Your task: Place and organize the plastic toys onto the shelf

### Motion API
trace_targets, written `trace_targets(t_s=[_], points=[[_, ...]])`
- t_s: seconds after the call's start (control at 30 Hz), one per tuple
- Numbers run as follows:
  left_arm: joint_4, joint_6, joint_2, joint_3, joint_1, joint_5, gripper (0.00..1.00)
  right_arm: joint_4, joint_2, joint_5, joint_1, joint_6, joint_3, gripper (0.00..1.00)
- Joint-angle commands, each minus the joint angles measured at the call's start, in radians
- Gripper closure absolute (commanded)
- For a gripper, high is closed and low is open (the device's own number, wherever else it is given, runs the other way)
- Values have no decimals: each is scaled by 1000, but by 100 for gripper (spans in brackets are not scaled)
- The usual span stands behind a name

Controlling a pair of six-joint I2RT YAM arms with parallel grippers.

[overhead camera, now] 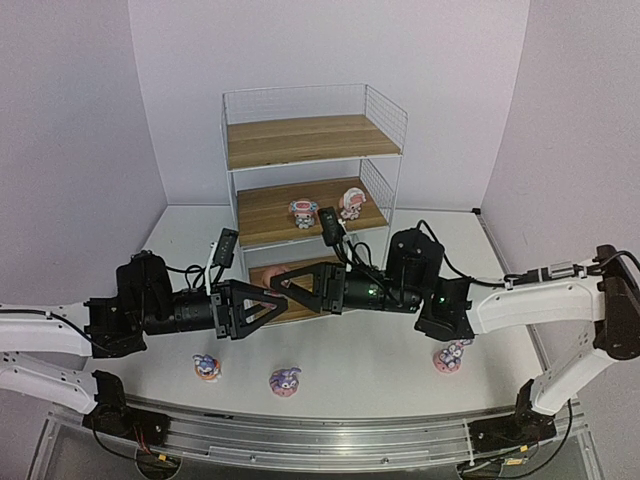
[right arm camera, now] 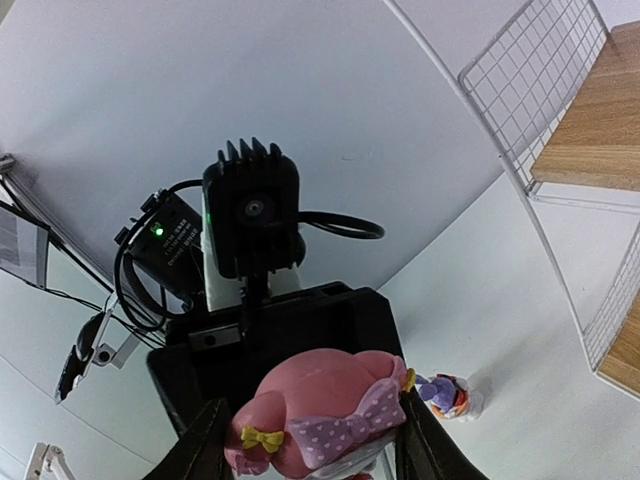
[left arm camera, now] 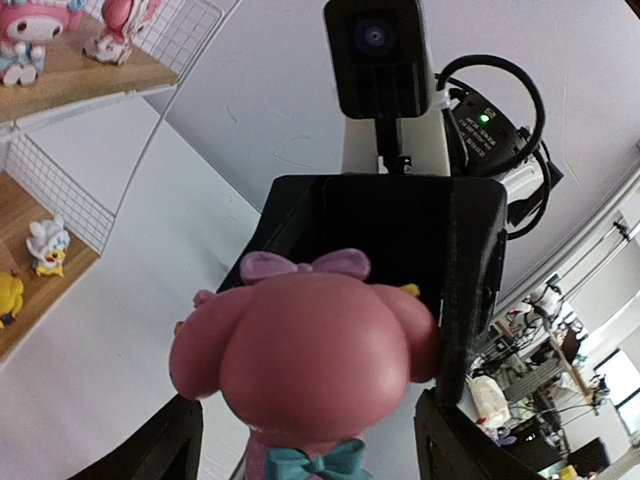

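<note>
Pink caught my eye first: a pink toy [overhead camera: 281,283] hung in the air in front of the shelf's [overhead camera: 300,140] bottom board. The right gripper [overhead camera: 298,288] pinched it, fingers tight on either side. The left gripper [overhead camera: 270,300] faced it with jaws spread, one finger on each side of the toy. Two matching toys [overhead camera: 304,212] [overhead camera: 351,204] stood on the middle board. Two yellowish ones [left arm camera: 47,246] [left arm camera: 8,297] stood on the bottom board. Three bunnies [overhead camera: 207,367] [overhead camera: 285,381] [overhead camera: 451,357] sat on the table [overhead camera: 380,350], well apart.
</note>
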Motion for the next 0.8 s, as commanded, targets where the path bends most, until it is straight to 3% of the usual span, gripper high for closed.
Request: trace_targets(t_s=[0.0, 0.07, 0.13, 0.3, 0.47, 0.77], points=[[-95, 12, -83, 23, -3, -58, 19, -40, -55, 137, 1, -85, 49, 100], [-175, 0, -123, 19, -3, -111, 13, -115, -60, 229, 4, -129, 70, 100], [-268, -26, -165, 26, -3, -195, 1, -160, -53, 332, 14, -178, 97, 100], [-656, -187, -255, 88, -2, -556, 0, -213, 11, 539, 67, -282, 201, 100], [-995, -436, -280, 159, -2, -796, 0, -217, 114, 714, 99, -366, 306, 100], [-1001, -423, -363, 130, -1, -792, 0, -182, 273, 889, 126, -490, 461, 100]])
